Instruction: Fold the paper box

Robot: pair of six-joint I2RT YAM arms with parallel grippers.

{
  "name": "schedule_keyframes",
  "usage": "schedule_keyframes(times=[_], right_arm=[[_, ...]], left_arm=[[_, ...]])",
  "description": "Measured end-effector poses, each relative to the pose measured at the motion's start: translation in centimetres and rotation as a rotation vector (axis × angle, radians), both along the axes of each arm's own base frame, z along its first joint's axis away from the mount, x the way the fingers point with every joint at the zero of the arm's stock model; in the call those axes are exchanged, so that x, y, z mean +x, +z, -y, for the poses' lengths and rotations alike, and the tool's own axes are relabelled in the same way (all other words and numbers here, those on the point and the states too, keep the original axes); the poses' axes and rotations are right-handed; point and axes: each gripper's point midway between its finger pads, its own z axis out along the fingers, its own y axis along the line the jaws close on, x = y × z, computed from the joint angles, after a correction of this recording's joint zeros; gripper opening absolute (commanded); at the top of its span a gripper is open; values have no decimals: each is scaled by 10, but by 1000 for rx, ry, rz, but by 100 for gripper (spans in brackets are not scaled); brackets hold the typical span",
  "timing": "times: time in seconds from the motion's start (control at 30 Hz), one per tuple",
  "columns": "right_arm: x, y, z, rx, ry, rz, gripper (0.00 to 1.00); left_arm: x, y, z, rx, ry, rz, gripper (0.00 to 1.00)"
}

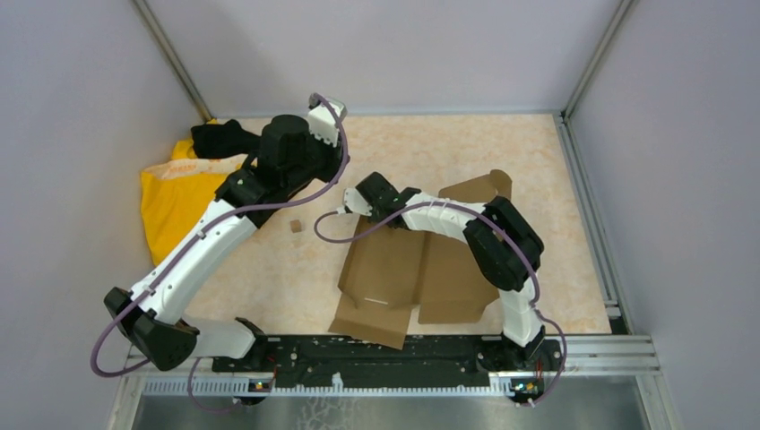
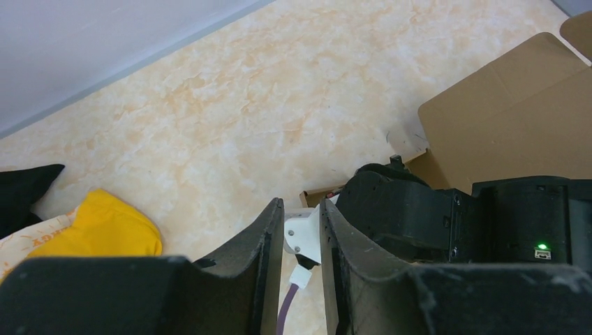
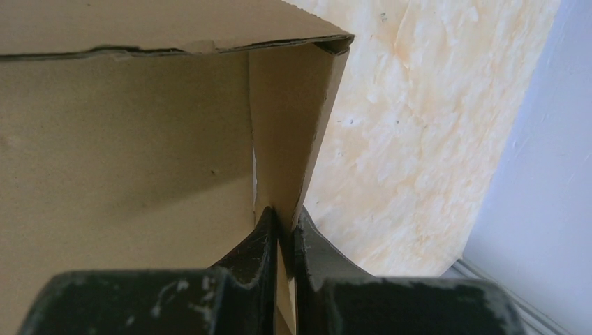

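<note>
The right fingers (image 3: 260, 251) clamp a raised flap of the box (image 3: 126, 139). The left fingers (image 2: 265, 251) stand narrowly apart, empty, above the desk (image 2: 279, 91).

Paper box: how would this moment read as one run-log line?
right tool: shut on paper box flap | left tool: slightly open, empty, clear of it

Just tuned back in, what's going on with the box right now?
The right gripper is shut on a raised flap of the paper box, which lies mostly flat and unfolded on the table. The left gripper hovers partly open, holding nothing, between the yellow cloth and the box.
</note>
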Motion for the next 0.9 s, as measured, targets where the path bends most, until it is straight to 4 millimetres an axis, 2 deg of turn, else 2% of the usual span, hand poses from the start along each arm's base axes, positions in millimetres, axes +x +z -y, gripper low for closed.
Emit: schedule_keyframes(times=[0.3, 0.67, 0.9], right_arm=[[8, -9, -13, -52, 39, 62, 0], [27, -7, -36, -37, 71, 127, 2], [32, -7, -43, -27, 82, 142, 13]], left_arm=[[0, 4, -5, -6, 10, 9, 32], [-1, 1, -7, 2, 12, -3, 32], [-2, -1, -8, 6, 13, -8, 32]])
